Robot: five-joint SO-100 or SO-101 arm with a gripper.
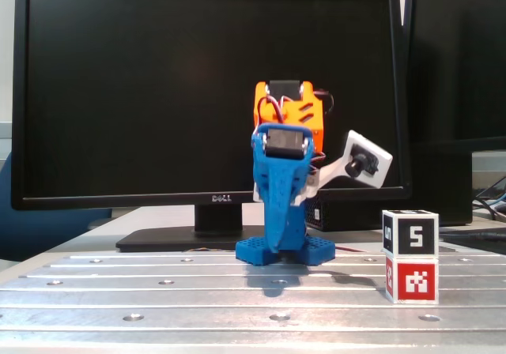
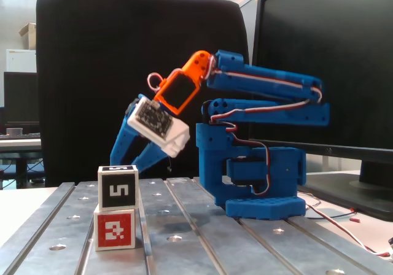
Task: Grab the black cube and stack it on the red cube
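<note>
Fixed views both show us the stack made: the small white-edged black cube [image 1: 410,234] marked "5" sits squarely on the white-edged red cube [image 1: 411,280].

We judge the task all but done; next calls only for the blue plastic gripper [image 2: 138,156], fingers apart and empty just behind the stack at left of frame, to clear off without nudging it. The grooved metal table [image 2: 202,238] carries both cubes; a dark Dell monitor [image 1: 142,93] fills the background.
</note>
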